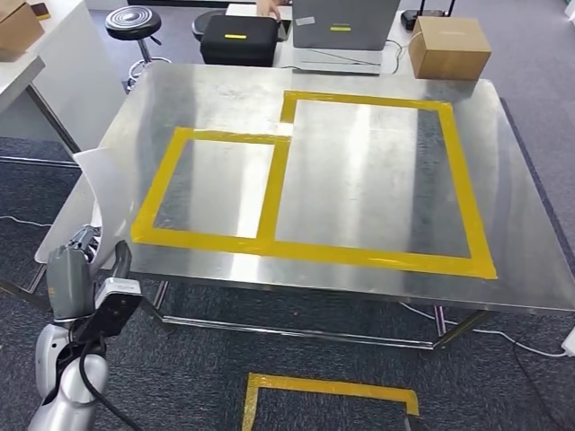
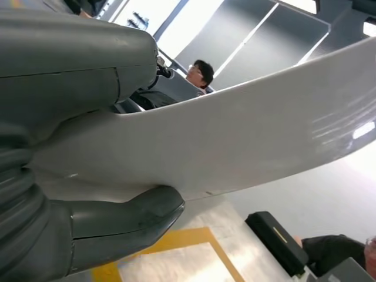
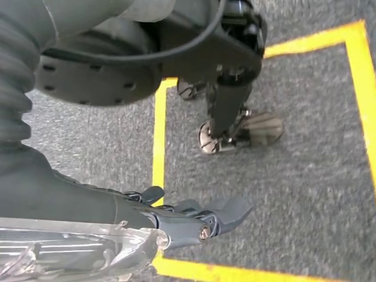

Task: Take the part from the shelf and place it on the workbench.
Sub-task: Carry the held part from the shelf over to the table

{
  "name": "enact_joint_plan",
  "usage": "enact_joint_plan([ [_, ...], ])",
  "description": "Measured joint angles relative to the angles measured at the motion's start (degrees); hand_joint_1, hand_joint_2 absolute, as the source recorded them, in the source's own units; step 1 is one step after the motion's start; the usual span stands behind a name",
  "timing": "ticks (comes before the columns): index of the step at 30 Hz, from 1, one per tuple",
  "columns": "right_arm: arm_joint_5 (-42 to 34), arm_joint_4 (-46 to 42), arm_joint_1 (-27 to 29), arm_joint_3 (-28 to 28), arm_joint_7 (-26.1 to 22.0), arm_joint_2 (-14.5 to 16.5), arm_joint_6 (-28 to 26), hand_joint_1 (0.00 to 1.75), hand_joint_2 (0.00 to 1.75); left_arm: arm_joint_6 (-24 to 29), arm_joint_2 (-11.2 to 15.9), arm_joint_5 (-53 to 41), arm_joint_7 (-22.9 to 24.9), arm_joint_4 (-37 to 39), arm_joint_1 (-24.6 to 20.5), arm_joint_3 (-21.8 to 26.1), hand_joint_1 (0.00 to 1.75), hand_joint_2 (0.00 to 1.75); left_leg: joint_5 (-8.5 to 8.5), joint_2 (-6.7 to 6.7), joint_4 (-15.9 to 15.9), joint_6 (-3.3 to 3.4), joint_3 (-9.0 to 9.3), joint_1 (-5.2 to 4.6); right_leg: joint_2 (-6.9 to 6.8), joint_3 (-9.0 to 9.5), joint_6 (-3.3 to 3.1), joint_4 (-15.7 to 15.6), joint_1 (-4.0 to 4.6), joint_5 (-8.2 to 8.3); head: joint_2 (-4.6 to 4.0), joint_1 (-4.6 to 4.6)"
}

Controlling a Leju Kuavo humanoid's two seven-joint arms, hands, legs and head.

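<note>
- part [image 2: 248, 135], a pale curved panel, gripped by the left hand [image 2: 66, 147] just off the table [image 1: 203, 90] edge
- right hand [image 3: 133, 217] hangs over the floor, fingers loosely extended, holding nothing

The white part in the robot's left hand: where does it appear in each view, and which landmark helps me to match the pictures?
Head view: the white part is at the left edge, above the left hand.
Left wrist view: it spans the picture as a broad pale band in that hand's grip.
Right wrist view: faces the carpet and yellow floor tape.
Shared landmark: the black case, in head and left wrist views.
</note>
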Motion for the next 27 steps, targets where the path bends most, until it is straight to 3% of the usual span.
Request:
enact_joint_plan([
  [2, 0.0, 0.0, -0.1, 0.0, 0.0, 0.0, 0.0, 0.00, 1.75, 0.0, 0.0, 0.0, 0.0, 0.0, -0.2, 0.0, 1.75, 1.75, -0.71, 0.00, 3.2, -0.44, -1.36, 0.02, 0.25, 1.06, -0.62, -0.4, -0.22, -0.36, -0.01, -0.15],
  [5, 0.0, 0.0, -0.2, 0.0, 0.0, 0.0, 0.0, 0.00, 1.75, 0.0, 0.1, 0.0, 0.0, 0.0, -0.2, -0.1, 1.75, 1.75, -4.48, -0.01, 13.1, -0.86, -8.19, 0.01, 0.56, 2.02, -1.21, -0.5, -0.27, -1.23, -0.02, -0.37],
  [6, 0.0, 0.0, -0.2, 0.0, 0.0, 0.0, 0.0, 0.00, 1.75, 0.0, 0.1, 0.0, 0.0, 0.0, -0.1, -0.1, 1.75, 1.75, -5.15, -0.01, 15.0, -0.89, -10.09, 0.01, 0.69, 2.39, -1.24, -0.5, -0.26, -1.58, -0.02, -0.41],
  [7, 0.0, 0.0, -0.1, 0.0, 0.0, 0.0, 0.0, 0.00, 1.75, 0.0, 0.2, 0.0, 0.0, 0.0, -0.1, -0.1, 1.75, 1.75, -4.68, -0.01, 15.3, -0.83, -11.12, 0.00, 0.83, 2.88, -1.23, -0.5, -0.25, -1.97, -0.02, -0.41],
  [8, 0.0, 0.0, -0.1, 0.0, 0.0, 0.0, 0.0, 0.00, 1.75, 0.0, 0.2, 0.0, 0.0, 0.0, -0.1, -0.1, 1.75, 1.75, -2.73, -0.02, 13.5, -0.73, -11.09, 0.00, 0.98, 3.49, -1.17, -0.5, -0.25, -2.37, -0.02, -0.45],
  [10, 0.0, 0.0, -0.1, -0.1, 0.0, 0.1, 0.0, 0.00, 1.75, 0.0, 0.2, 0.0, 0.0, 0.0, -0.1, -0.1, 1.75, 1.75, 3.03, -0.02, 6.6, -0.45, -9.43, -0.03, 1.25, 4.77, -0.87, -0.4, -0.19, -3.28, -0.02, -0.47],
  [12, 0.1, 0.0, -0.2, -0.1, 0.0, 0.1, -0.1, 0.00, 1.75, 0.0, 0.2, 0.0, 0.0, 0.1, -0.1, -0.1, 1.75, 1.75, 5.82, -0.02, 1.6, -0.10, -8.17, -0.11, 1.45, 5.23, -0.30, -0.2, 0.02, -4.28, -0.02, -0.52],
  [15, 0.1, 0.0, -0.2, -0.1, 0.1, 0.1, -0.3, 0.00, 1.75, 0.0, 0.2, 0.0, 0.0, 0.2, -0.2, -0.1, 1.75, 1.75, 5.98, -0.12, 0.4, 0.73, -7.60, -0.14, 1.42, 5.46, 0.75, -0.4, 0.07, -5.41, -0.02, -0.59],
  [17, 0.1, 0.0, -0.3, -0.1, 0.1, 0.1, -0.4, 0.00, 1.75, 0.0, 0.2, 0.0, 0.0, 0.2, -0.4, 0.0, 1.75, 1.75, 5.77, -0.12, 0.2, 1.45, -6.96, 0.09, 1.00, 4.91, 1.43, 1.6, 0.03, -6.76, -0.02, -0.36],
  [18, 0.1, 0.0, -0.4, -0.1, 0.1, 0.1, -0.4, 0.00, 1.75, 0.0, 0.1, 0.0, 0.0, 0.3, -0.4, 0.0, 1.75, 1.75, 5.53, -0.09, 0.1, 1.72, -6.62, 0.19, 0.73, 3.36, 1.74, 4.7, -0.04, -8.20, -0.02, -0.24],
  [20, 0.2, 0.0, -0.4, -0.1, 0.2, 0.1, -0.5, 0.00, 1.75, 0.0, 0.1, 0.0, 0.0, 0.3, -0.4, 0.0, 1.75, 1.75, 4.89, -0.09, 0.1, 1.98, -6.10, 0.17, 0.42, -1.48, 2.16, 12.7, -0.20, -11.13, -0.02, -0.04],
  [21, 0.2, 0.0, -0.3, -0.1, 0.2, 0.1, -0.5, 0.00, 1.75, 0.0, 0.1, 0.0, 0.0, 0.4, -0.4, 0.0, 1.75, 1.75, 4.55, -0.14, 0.1, 1.99, -5.78, 0.15, 0.38, -3.63, 2.27, 15.5, -0.27, -11.52, -0.02, -0.05],
  [22, 0.2, 0.0, -0.3, -0.1, 0.2, 0.1, -0.5, 0.00, 1.75, 0.0, 0.1, 0.0, 0.0, 0.5, -0.4, 0.0, 1.75, 1.75, 4.18, -0.20, 0.1, 1.95, -5.35, 0.15, 0.38, -4.69, 2.29, 16.1, -0.30, -10.52, -0.02, -0.04],
  [23, 0.2, 0.0, -0.2, -0.1, 0.2, 0.1, -0.5, 0.00, 1.75, 0.0, 0.1, 0.0, 0.0, 0.6, -0.4, 0.0, 1.75, 1.75, 3.77, -0.25, 0.1, 1.87, -4.78, 0.16, 0.37, -4.68, 2.24, 14.5, -0.33, -8.44, -0.02, -0.05],
  [25, 0.2, 0.0, -0.2, -0.1, 0.2, 0.1, -0.6, 0.00, 1.75, 0.0, 0.1, 0.0, 0.0, 0.6, -0.3, 0.0, 1.75, 1.75, 3.08, -0.29, 0.1, 1.70, -3.73, 0.17, 0.34, -2.96, 2.08, 8.9, -0.34, -3.95, -0.02, -0.03],
  [27, 0.2, 0.0, -0.2, -0.1, 0.2, 0.1, -0.6, 0.00, 1.75, 0.0, 0.1, 0.0, 0.0, 0.7, -0.4, 0.0, 1.75, 1.75, 2.84, -0.29, 0.1, 1.61, -3.32, 0.18, 0.31, -1.96, 1.99, 6.2, -0.34, -2.24, -0.02, -0.03],
])
